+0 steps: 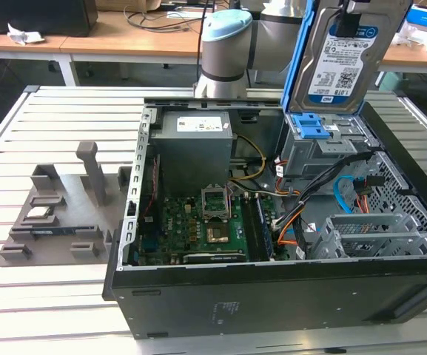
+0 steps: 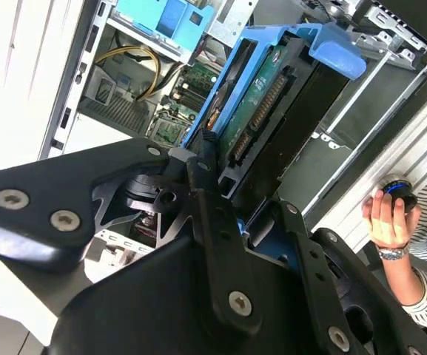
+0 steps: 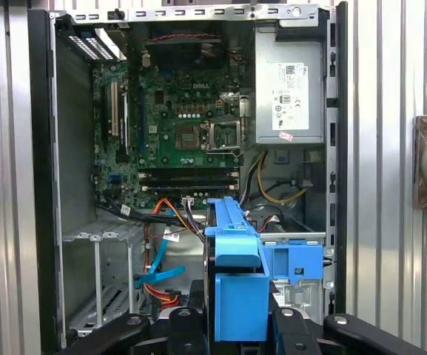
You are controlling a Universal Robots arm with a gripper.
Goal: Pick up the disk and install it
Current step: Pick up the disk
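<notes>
The disk (image 1: pixel 344 55), a silver drive with a blue-and-white label and a blue carrier frame, hangs upright above the open computer case (image 1: pixel 272 296). My gripper (image 1: pixel 352 9) is shut on its upper end. Right below the disk is the grey drive cage (image 1: pixel 324 148) with its blue latch (image 1: pixel 313 126). In the second wrist view the disk (image 2: pixel 269 96) shows its green board side, clamped between my gripper's (image 2: pixel 239 203) black fingers (image 2: pixel 206 185). In the first wrist view the disk (image 3: pixel 235 274) is seen edge-on in my gripper (image 3: pixel 239 325), beside the blue latch (image 3: pixel 296 262).
Inside the case lie the motherboard (image 1: pixel 206 225), the power supply (image 1: pixel 194 148), loose cables (image 1: pixel 324 192) and a second metal cage (image 1: pixel 376 233). A grey fixture (image 1: pixel 58 207) stands at the exterior view's left. A person's hand (image 2: pixel 387 214) rests near the case edge.
</notes>
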